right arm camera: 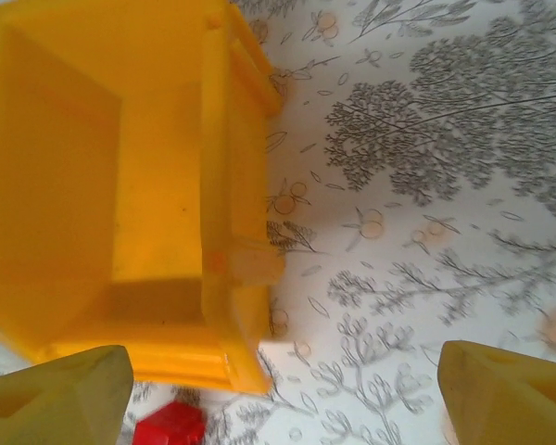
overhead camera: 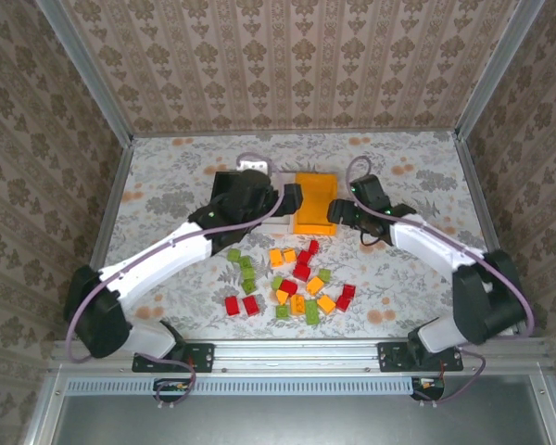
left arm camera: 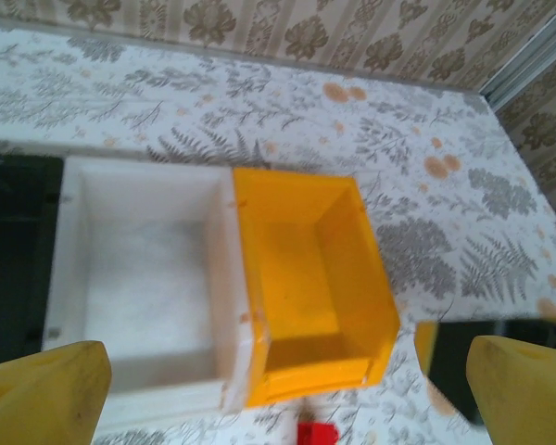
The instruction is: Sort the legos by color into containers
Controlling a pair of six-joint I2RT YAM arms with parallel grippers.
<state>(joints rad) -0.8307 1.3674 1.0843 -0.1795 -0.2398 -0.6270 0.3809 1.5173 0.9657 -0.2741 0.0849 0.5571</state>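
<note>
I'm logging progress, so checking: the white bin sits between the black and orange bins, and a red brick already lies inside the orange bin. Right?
Not quite. The orange bin is empty; the red brick lies on the table just outside its near wall, as the left wrist view shows. The white bin does sit between the black bin and the orange one.
</note>
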